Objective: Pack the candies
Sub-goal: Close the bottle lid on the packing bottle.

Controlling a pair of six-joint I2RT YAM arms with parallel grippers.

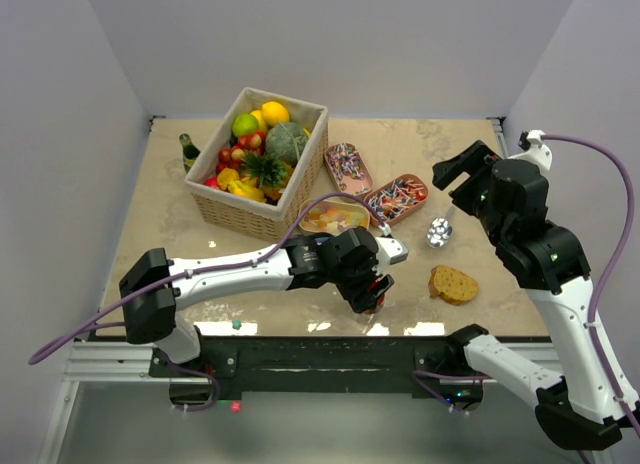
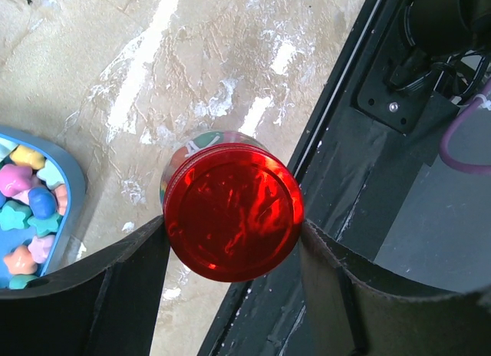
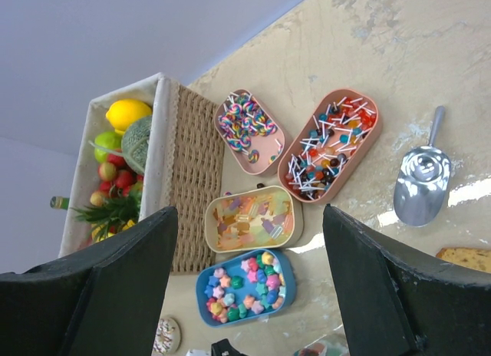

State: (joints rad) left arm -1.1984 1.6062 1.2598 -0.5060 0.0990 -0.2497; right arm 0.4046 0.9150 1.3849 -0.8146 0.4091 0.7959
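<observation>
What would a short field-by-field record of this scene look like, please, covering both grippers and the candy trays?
left gripper: shut on the red-lidded jar, gripped across its top
right gripper: open, empty, raised above the table
blue tray: pastel star candies
cream tray: gummies
smaller pink tray: swirl lollipops
larger pink tray: stick lollipops
scoop: lying beside the larger pink tray

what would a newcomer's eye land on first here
Probably the red-lidded jar, which fills the left wrist view, clamped in the left gripper by the near edge of the table. Next comes the wicker basket heaped with toy fruit at the far left. Beside it are four trays of bright candies.
</observation>
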